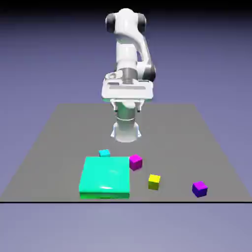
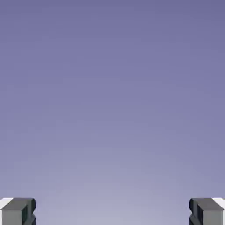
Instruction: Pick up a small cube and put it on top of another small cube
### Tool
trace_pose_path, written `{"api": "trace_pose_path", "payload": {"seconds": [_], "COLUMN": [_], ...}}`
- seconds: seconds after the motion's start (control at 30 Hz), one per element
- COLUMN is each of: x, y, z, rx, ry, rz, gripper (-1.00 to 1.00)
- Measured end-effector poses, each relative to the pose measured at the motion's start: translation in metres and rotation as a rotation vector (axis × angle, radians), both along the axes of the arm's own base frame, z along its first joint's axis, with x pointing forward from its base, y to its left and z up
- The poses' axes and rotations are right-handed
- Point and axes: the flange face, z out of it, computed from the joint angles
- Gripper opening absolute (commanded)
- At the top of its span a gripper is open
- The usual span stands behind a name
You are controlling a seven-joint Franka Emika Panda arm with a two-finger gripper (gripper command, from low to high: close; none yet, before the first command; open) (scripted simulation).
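Note:
The small cyan cube [image 1: 104,153] rests on the table just behind the far edge of a big turquoise slab. The magenta-pink cube [image 1: 135,162] sits at the slab's right side, a little nearer the camera. My gripper [image 1: 127,109] hangs high above the table, well behind both cubes, open and with nothing in it. In the hand view the two grey fingertips [image 2: 18,211] stand far apart at the bottom corners around my gripper [image 2: 112,212], with only the blue-violet backdrop between them; neither cube shows there.
A big flat turquoise slab [image 1: 106,177] lies at the front left of the grey table [image 1: 59,133]. A yellow cube [image 1: 154,181] and a violet-purple cube [image 1: 199,188] sit to the exterior view's right of it. The table's front edge runs just below them.

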Motion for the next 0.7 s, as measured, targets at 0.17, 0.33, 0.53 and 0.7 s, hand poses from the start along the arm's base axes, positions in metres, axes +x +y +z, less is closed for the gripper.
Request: {"api": "trace_pose_path", "payload": {"seconds": [0.17,0.33,0.53,0.7], "x": [-0.024,-0.087,-0.112,-0.121], "y": [-0.049,-0.087,-0.095,-0.098], "z": [-0.117,-0.217,-0.264,-0.304], "rx": [-0.122,-0.131,-0.119,-0.115], "ry": [0.42,0.839,0.953,0.954], "rz": [0.058,0.168,0.21,0.209], "gripper": [0.0,0.0,0.0,0.0]}}
